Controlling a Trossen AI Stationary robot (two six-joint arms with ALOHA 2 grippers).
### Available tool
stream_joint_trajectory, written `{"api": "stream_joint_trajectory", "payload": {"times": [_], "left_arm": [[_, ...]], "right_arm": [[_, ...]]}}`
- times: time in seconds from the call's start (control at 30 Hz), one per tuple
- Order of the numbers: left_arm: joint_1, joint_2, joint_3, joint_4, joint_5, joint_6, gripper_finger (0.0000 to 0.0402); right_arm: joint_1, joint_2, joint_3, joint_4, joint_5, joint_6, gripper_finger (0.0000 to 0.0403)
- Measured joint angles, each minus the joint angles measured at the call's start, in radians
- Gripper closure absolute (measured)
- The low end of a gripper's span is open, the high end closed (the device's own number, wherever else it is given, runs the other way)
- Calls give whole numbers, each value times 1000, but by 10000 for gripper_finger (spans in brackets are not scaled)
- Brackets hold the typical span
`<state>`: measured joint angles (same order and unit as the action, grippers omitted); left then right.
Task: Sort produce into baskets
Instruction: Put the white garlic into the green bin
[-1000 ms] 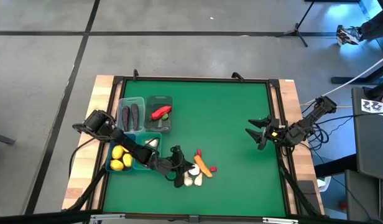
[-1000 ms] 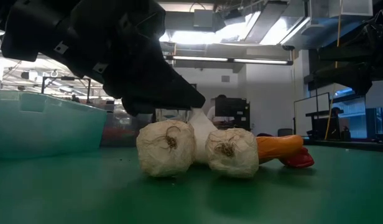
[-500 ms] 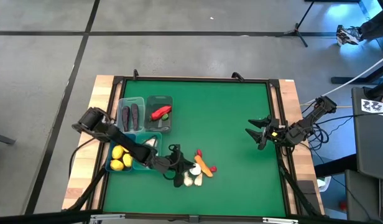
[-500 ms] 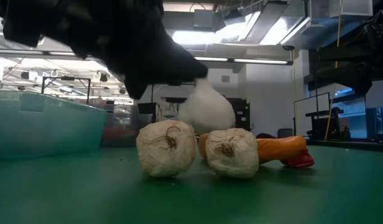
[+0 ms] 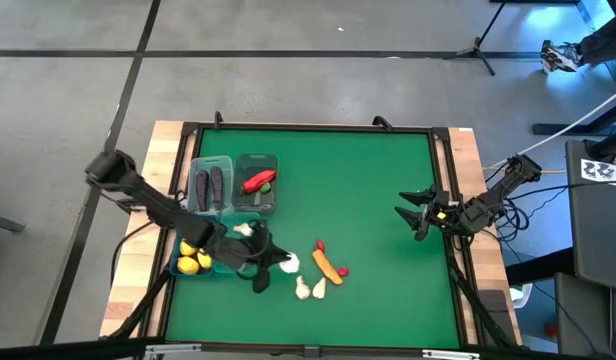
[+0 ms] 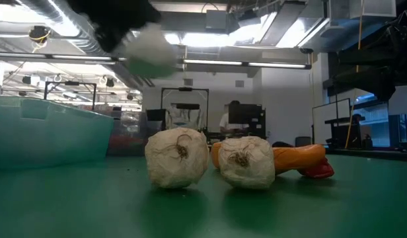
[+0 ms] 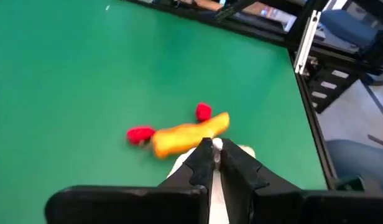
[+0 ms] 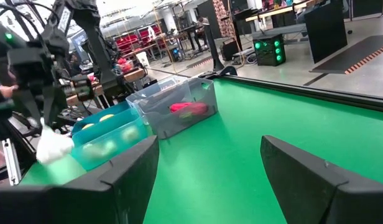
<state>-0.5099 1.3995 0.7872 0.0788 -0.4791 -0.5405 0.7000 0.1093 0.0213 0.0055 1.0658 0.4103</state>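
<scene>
A flat green felt-covered bench [image 5: 368, 180] carries two off-white papery garlic bulbs [image 6: 177, 158] (faint brown root marks), a long orange carrot [image 5: 326, 265] and small red peppers [image 7: 140, 134]. Round yellow lemons [image 5: 193, 255] sit in a teal-tinted translucent bin [image 5: 220, 262].

Your left gripper [image 5: 271, 266]: raised over the table's near-left, fingers clamped on a garlic bulb [image 5: 287, 263] | your right gripper [image 5: 409, 215]: parked at right edge, fingers spread.

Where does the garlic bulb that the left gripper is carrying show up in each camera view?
High: garlic bulb in left gripper, beside the teal bin.
Low: blurred, top left.
Left wrist: white between the fingers.
Right wrist: far left.
Shared landmark: orange carrot.
</scene>
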Motion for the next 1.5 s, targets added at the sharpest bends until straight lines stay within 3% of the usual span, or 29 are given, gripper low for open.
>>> {"api": "stream_joint_trajectory", "payload": {"times": [0.33,0.67,0.9,1.5], "left_arm": [[-111,-285,1,-526,-30,-299,384],[-168,-290,1,-896,-155,-766,384],[-171,-216,1,-964,-178,-871,384],[-171,-58,1,-966,-171,-893,384]], "right_arm": [[0,0,0,0,0,0,123],[0,0,0,0,0,0,123],[0,0,0,0,0,0,123],[0,0,0,0,0,0,123]]}}
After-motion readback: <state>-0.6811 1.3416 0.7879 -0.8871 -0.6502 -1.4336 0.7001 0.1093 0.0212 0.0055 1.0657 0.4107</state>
